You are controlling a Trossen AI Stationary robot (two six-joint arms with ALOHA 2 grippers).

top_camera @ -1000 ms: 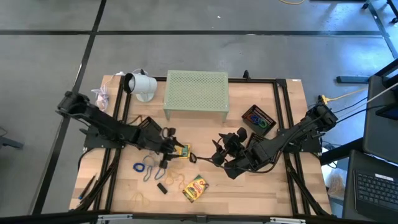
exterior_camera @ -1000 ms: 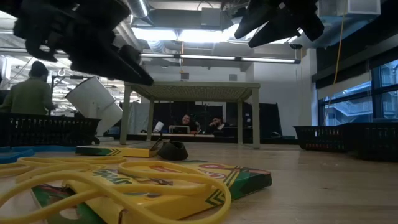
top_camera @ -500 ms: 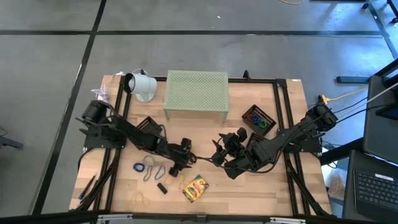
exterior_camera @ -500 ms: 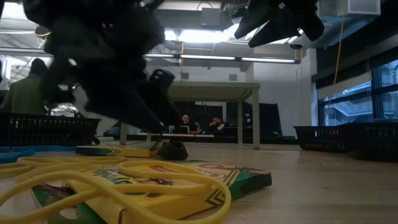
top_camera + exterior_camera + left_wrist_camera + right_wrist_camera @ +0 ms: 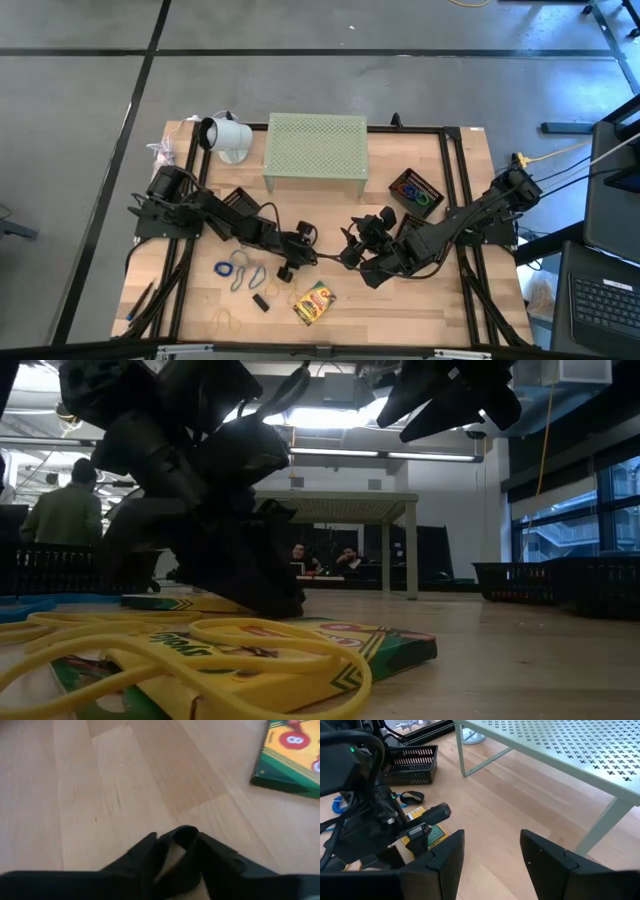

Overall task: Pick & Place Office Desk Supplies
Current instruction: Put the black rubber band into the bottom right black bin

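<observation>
Starting at the lower left of the high view, there were a few tan rubber bands (image 5: 226, 320) near the table's front edge, then the blue clip rings (image 5: 233, 270) and a little black piece (image 5: 260, 302) just right of them. The left gripper (image 5: 287, 268) sat low over the wood at centre-left. In the left wrist view its fingers (image 5: 150, 857) were closing on a small dark piece (image 5: 184, 836) right at the tips, with pale board under them.

Just below and right of that gripper lay the yellow-green crayon box (image 5: 314, 301), flat on the table; it was the same box filling the bottom of the low view with a yellow band looped across it.

Further right, the right gripper (image 5: 352, 245) hung mid-table, holding nothing, its fingers (image 5: 442, 855) spread well apart. Above it stood the pale green stand (image 5: 316, 146), and at upper right a black mesh tray (image 5: 416, 192) held coloured clip rings.
</observation>
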